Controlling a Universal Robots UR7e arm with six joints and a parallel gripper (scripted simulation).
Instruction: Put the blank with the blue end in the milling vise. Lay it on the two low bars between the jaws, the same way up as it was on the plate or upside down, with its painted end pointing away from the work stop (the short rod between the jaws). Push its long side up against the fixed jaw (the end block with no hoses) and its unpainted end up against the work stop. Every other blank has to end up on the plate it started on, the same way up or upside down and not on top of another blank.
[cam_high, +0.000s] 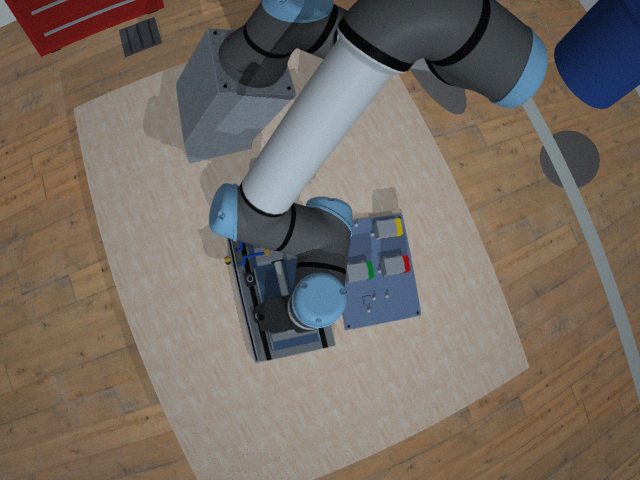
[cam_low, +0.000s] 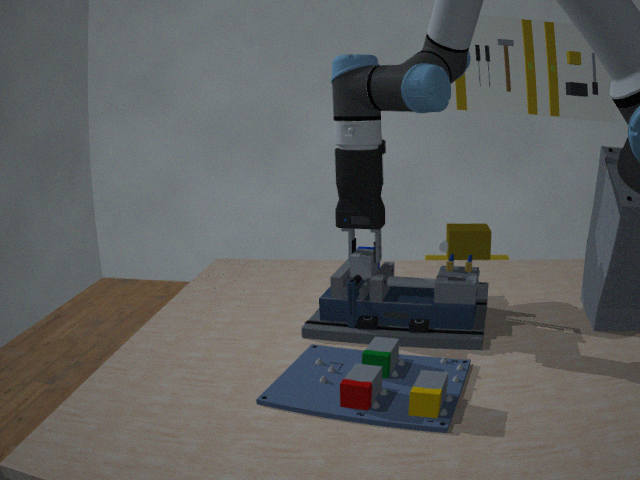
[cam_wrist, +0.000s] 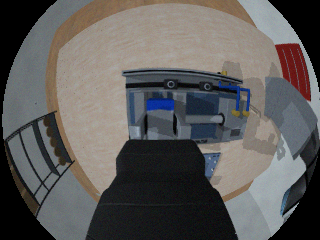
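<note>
The blank with the blue end (cam_low: 363, 264) (cam_wrist: 160, 118) is between the fingers of my gripper (cam_low: 364, 257), which is shut on it and points straight down over the vise (cam_low: 398, 312) (cam_wrist: 202, 102). The blank lies lengthwise between the fixed jaw (cam_low: 339, 280) (cam_wrist: 135, 131) and the moving jaw (cam_low: 378, 288) (cam_wrist: 184, 131), its upper part above the jaw tops. Its blue end points away from the work stop (cam_low: 355, 280). The jaws and stop hide its underside, so contact with the bars cannot be told. In the top view the arm covers blank and fingers.
The blue plate (cam_high: 398, 304) (cam_low: 294, 382) beside the vise holds the green-ended blank (cam_high: 358, 271) (cam_low: 380, 357), the red-ended blank (cam_high: 394, 265) (cam_low: 360, 387) and the yellow-ended blank (cam_high: 387, 228) (cam_low: 429, 395), each apart. The hose block (cam_low: 454, 287) stands at the vise's other end.
</note>
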